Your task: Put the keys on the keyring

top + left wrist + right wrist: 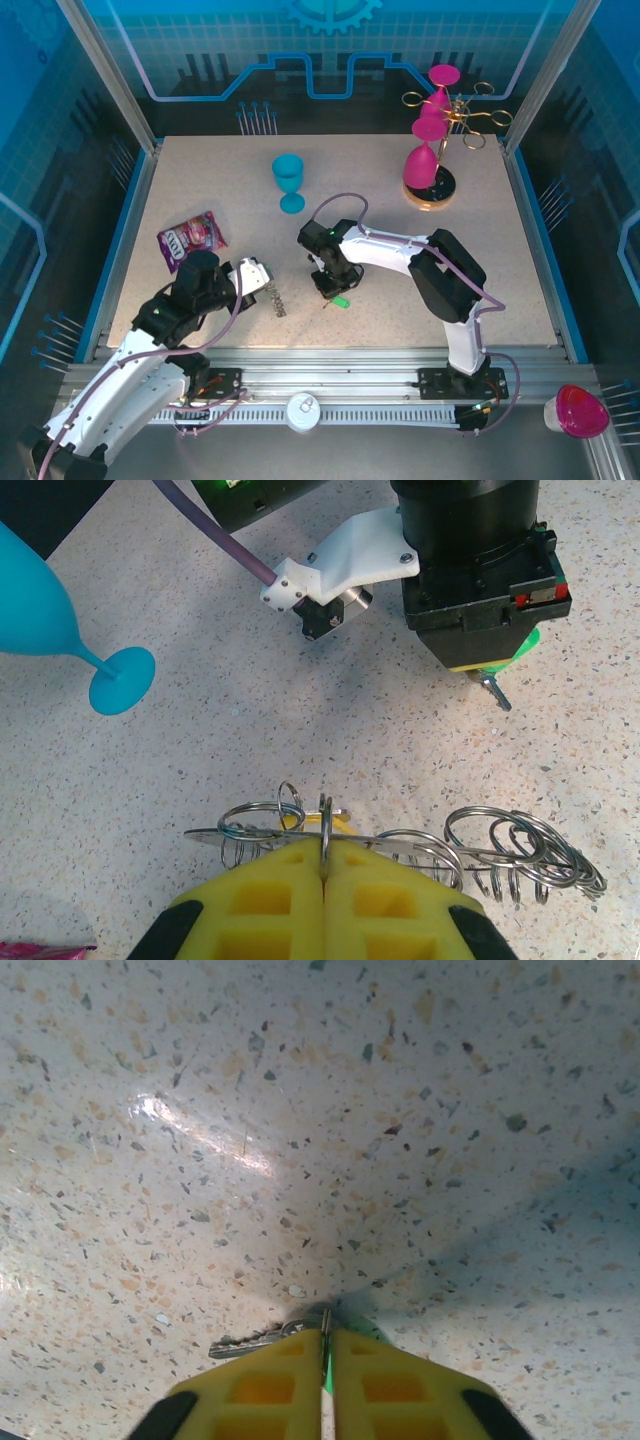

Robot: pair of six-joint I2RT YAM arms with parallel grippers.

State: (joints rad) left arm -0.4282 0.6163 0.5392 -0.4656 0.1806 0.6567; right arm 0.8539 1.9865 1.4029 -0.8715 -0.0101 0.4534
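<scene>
Left gripper (325, 858): clenched on frilly grey metal keyring (515, 855), lower centre.
Right gripper (325, 1345): about to pinch small green-tagged metal keys (245, 1345), bottom edge.
Risk: slipping of keys from shallow pinch while threading.

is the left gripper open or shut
Shut: the left gripper has its yellow fingers pressed together in the left wrist view, pinching a wire loop of the keyring between them.

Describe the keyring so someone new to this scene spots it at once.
From the turquoise plastic goblet on the speckled table, come toward the left arm. The keyring lies at its yellow fingers, which are shut on it: a short string of thin silvery wire loops. The small metal keys nearby carry a green tag; it has none.
</scene>
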